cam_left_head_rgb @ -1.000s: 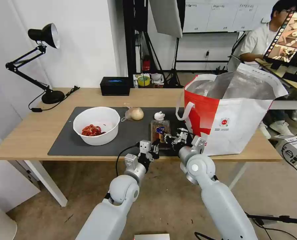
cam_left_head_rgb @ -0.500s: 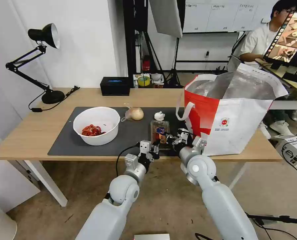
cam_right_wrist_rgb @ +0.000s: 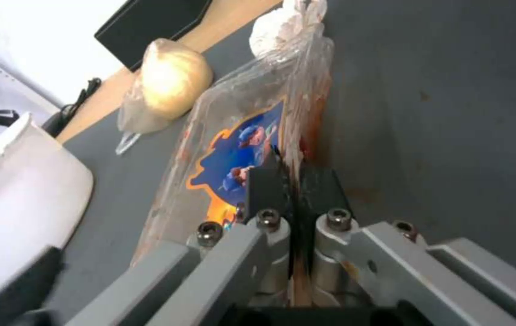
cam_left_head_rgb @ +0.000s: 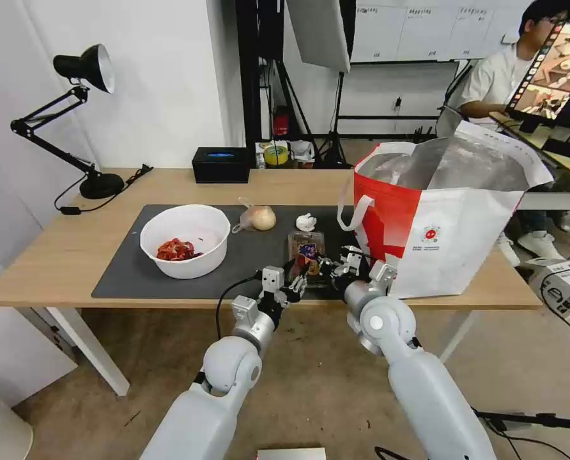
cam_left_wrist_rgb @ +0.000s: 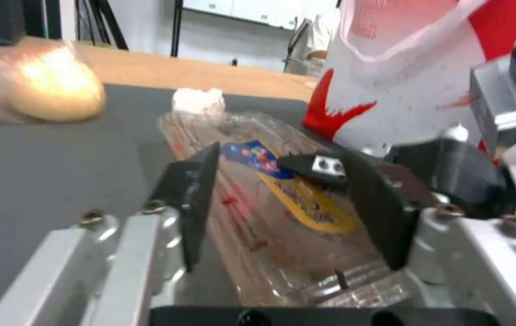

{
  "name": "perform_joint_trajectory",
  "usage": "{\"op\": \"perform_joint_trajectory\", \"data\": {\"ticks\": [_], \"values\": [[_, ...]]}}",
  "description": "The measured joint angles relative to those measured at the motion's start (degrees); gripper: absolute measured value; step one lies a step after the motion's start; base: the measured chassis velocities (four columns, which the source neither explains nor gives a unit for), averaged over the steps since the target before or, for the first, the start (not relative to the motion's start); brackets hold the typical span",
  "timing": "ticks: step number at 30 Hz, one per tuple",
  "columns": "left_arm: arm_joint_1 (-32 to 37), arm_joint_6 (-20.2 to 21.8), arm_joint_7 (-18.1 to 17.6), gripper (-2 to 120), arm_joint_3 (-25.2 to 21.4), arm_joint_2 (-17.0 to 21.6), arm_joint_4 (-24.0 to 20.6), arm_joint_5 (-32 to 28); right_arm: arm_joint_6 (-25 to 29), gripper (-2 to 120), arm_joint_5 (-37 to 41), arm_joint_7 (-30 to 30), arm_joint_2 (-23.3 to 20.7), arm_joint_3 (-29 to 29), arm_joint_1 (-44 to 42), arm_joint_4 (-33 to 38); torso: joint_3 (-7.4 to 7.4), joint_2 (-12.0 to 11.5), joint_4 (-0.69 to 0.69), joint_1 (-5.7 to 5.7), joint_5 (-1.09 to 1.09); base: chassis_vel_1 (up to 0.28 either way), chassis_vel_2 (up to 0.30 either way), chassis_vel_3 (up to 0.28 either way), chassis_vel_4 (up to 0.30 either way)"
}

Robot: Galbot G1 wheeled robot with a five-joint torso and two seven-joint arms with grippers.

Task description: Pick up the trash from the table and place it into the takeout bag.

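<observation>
The clear plastic box [cam_left_head_rgb: 306,245] with a blue-and-yellow label lies on the dark mat [cam_left_head_rgb: 131,271], near the table's [cam_left_head_rgb: 48,255] front edge. My right gripper [cam_left_head_rgb: 327,262] is shut on the box's edge [cam_right_wrist_rgb: 233,154], its fingers [cam_right_wrist_rgb: 264,183] pinching the plastic. My left gripper [cam_left_wrist_rgb: 288,203] is open, with its jaws on either side of the box's near end [cam_left_wrist_rgb: 282,217]. Behind the box lie the white tissue [cam_left_head_rgb: 306,222] and the clear bag with a yellowish lump [cam_left_head_rgb: 260,218]. The white bowl [cam_left_head_rgb: 184,239] with red scraps stands to the left. The red-and-white takeout bag [cam_left_head_rgb: 445,223] stands open on the right.
A black rectangular box [cam_left_head_rgb: 221,164] sits at the table's back edge, and a black desk lamp [cam_left_head_rgb: 87,115] stands at the back left corner. The takeout bag's white handle [cam_left_head_rgb: 347,214] hangs close to my right arm.
My left gripper has risen a little and opened, so that its open jaws straddle the box's near end. The right gripper has closed.
</observation>
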Motion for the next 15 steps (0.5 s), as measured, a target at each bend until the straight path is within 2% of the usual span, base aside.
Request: {"op": "perform_joint_trajectory", "data": {"ticks": [1, 4, 5, 6, 9, 10, 15], "values": [[0.0, 0.0, 0.0, 65, 0.0, 0.0, 0.0, 0.0, 0.0, 0, 0.0, 0.0, 0.0, 0.0, 0.0, 0.0, 0.0, 0.0, 0.0, 0.0, 0.0, 0.0, 0.0, 0.0, 0.0], [0.6, -0.6, 0.9, 79, -1.5, -0.1, -1.1, 0.0, 0.0, 0, -0.1, 0.0, 0.0, -0.1, 0.1, 0.2, 0.0, 0.0, 0.0, 0.0, 0.0, 0.0, 0.0, 0.0, 0.0], [0.6, -0.6, 0.9, 79, -1.5, -0.1, -1.1, 0.0, 0.0, 0, -0.1, 0.0, 0.0, -0.1, 0.1, 0.2, 0.0, 0.0, 0.0, 0.0, 0.0, 0.0, 0.0, 0.0, 0.0], [0.8, -0.8, 1.2, 85, -2.1, -0.1, -1.4, 0.0, 0.0, 0, -0.1, -0.1, 0.0, -0.1, 0.1, 0.2, 0.0, 0.0, 0.0, 0.0, 0.0, 0.0, 0.0, 0.0, 0.0], [1.1, -1.2, 1.8, 92, -3.1, 0.0, -1.9, 0.1, 0.0, 0, -0.2, -0.1, 0.1, -0.1, 0.1, 0.3, 0.0, 0.0, 0.0, 0.01, 0.0, 0.0, 0.0, 0.0, 0.0], [1.5, -1.7, 2.3, 98, -4.0, 0.1, -2.3, 0.2, 0.0, 0, -0.2, -0.1, 0.1, -0.2, 0.2, 0.3, 0.0, 0.0, 0.0, 0.01, 0.0, 0.0, 0.0, 0.0, 0.0], [2.9, -3.1, 3.6, 100, -7.4, 0.3, -4.0, 0.5, 0.1, 0, -0.4, -0.2, 0.3, -0.4, 0.3, 0.3, -0.01, 0.0, 0.0, 0.0, 0.0, 0.0, 0.0, 0.0, 0.0]]}}
